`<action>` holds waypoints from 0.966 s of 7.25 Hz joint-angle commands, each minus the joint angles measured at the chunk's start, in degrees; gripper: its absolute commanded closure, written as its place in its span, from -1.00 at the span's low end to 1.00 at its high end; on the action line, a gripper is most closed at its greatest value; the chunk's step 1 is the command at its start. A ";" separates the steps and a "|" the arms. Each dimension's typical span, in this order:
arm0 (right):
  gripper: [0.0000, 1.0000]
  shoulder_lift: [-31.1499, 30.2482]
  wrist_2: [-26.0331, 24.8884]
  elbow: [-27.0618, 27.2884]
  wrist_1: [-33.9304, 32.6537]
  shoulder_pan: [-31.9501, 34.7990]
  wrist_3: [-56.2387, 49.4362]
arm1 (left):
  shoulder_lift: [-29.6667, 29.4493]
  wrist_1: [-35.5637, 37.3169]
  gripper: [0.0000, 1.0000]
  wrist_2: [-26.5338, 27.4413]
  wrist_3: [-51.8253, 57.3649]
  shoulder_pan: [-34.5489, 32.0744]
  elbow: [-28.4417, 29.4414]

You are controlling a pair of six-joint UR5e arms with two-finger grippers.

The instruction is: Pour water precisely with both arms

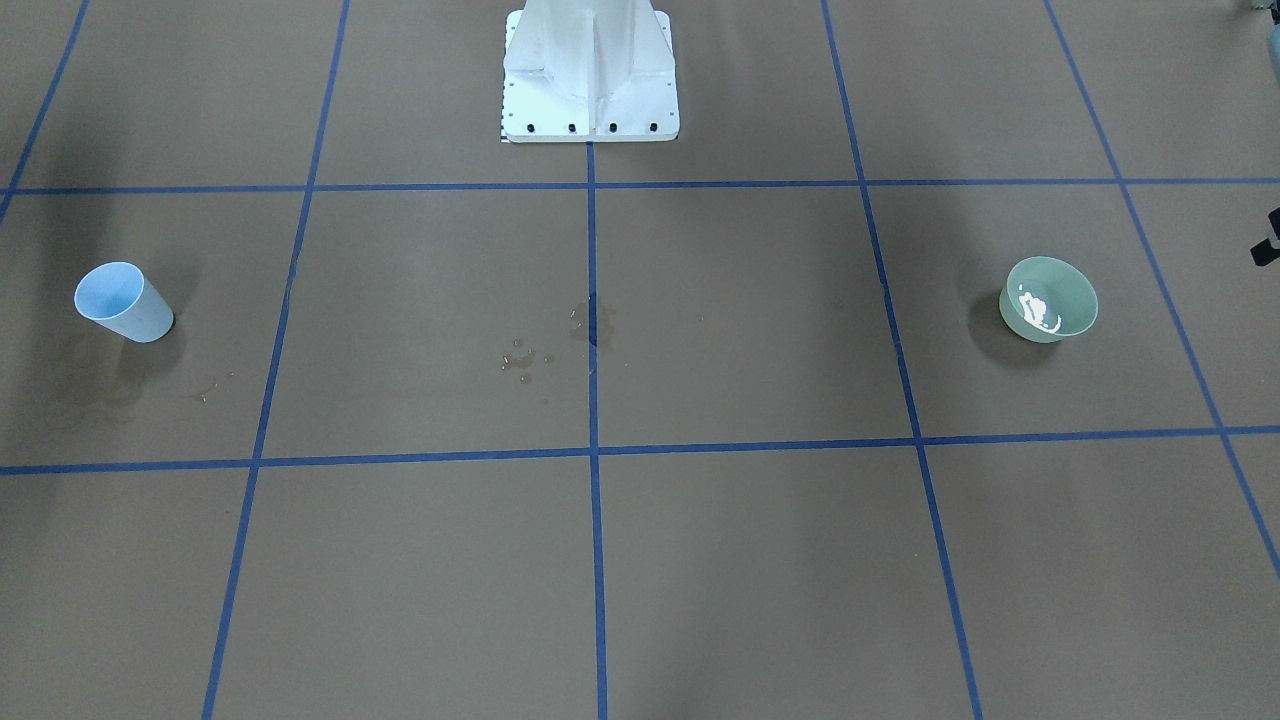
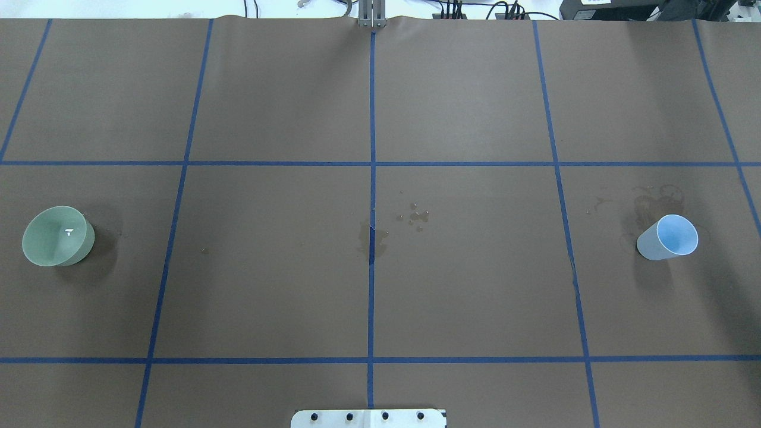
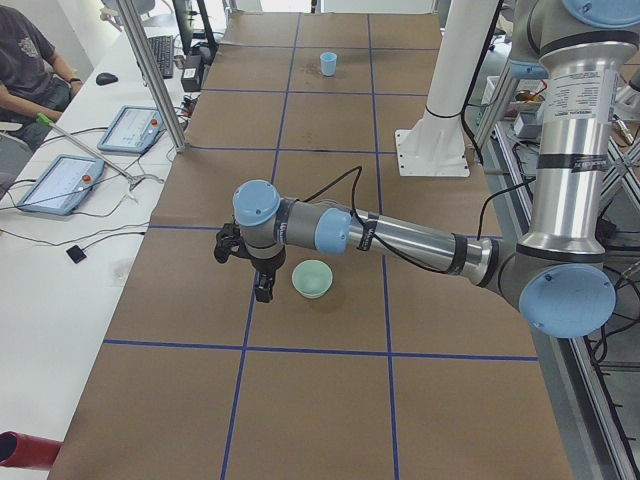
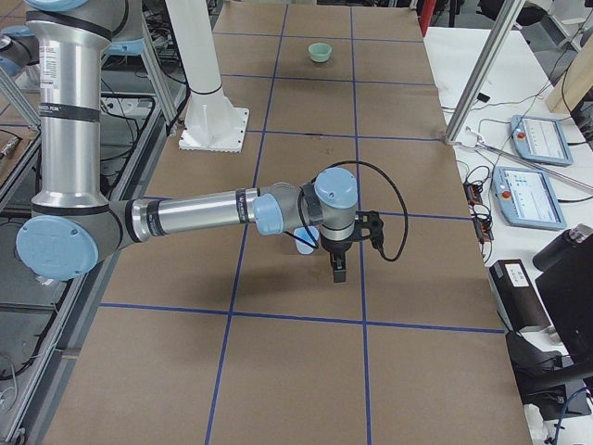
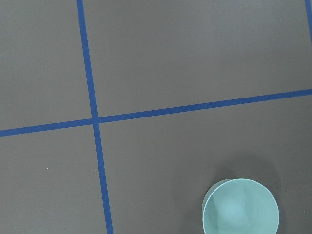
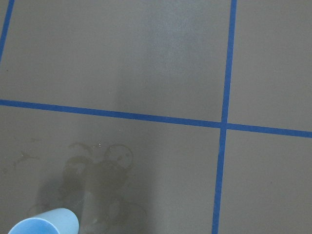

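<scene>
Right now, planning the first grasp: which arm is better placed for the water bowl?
Left, likely. The left gripper hangs beside the green bowl; the right gripper is by the far blue cup.

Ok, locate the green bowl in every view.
Front-facing: green bowl at right.
Overhead: bowl far left.
Exterior left: bowl at centre.
Exterior right: bowl at top, far end.
Left wrist: bowl bottom right.
Right wrist: not in view.
Shared landmark: white pedestal in the four exterior views.

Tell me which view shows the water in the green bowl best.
The exterior front-facing view: the water shows as broad white glints inside the green bowl. The overhead view catches one small glint. The left wrist view shows the bowl's inside but no clear liquid; the side views show it too small to tell.
</scene>
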 commanded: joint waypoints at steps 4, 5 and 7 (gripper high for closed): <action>-1.00 0.24 1.26 -2.84 -0.01 0.02 -0.40 | -0.73 5.65 -1.00 -0.04 0.13 -0.55 4.70; -1.00 0.50 1.44 -3.89 0.08 0.02 -0.40 | -0.90 5.57 -1.00 -0.04 0.30 -0.55 4.70; -1.00 0.67 1.97 -4.07 0.26 0.11 -0.40 | -2.13 5.57 -1.00 0.05 0.31 -0.55 4.61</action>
